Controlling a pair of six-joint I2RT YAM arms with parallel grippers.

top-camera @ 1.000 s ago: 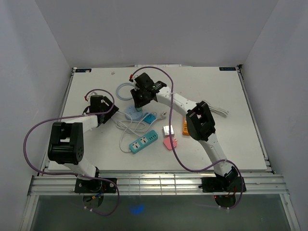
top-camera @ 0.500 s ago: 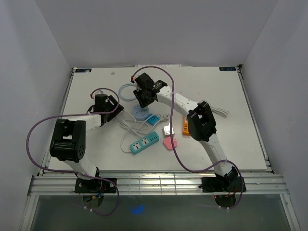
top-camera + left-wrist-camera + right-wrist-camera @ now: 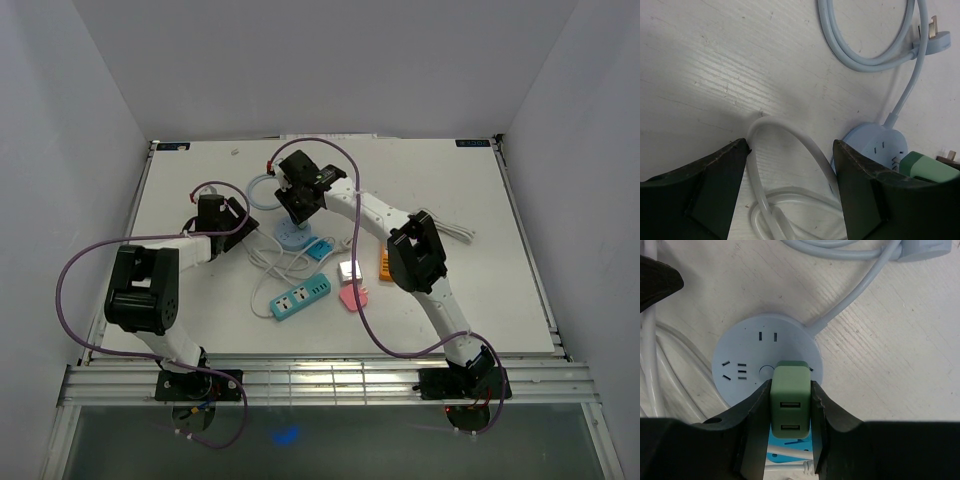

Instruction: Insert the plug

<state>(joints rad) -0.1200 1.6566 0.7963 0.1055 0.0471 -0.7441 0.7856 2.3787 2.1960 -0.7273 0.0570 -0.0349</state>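
My right gripper point(image 3: 791, 390) is shut on a green USB charger plug point(image 3: 790, 402) and holds it over the round light-blue power socket point(image 3: 747, 347), above its near edge. Whether the plug touches the socket face I cannot tell. In the top view the right gripper point(image 3: 302, 196) hangs just above the round socket point(image 3: 292, 237). My left gripper point(image 3: 790, 150) is open low over a white cable loop point(image 3: 790, 145), left of the socket point(image 3: 875, 145); it sits at the table's left in the top view point(image 3: 232, 218).
The socket's light-blue cord point(image 3: 865, 55) coils behind it, ending in a plug point(image 3: 935, 40). A teal power strip point(image 3: 300, 295), a small blue strip point(image 3: 316, 248), a white adapter point(image 3: 350, 270), a pink block point(image 3: 352, 297) and an orange block point(image 3: 385, 265) lie mid-table.
My right gripper has moved slightly, still over the round socket with the plug. My left gripper has moved right and back, closer to the socket.
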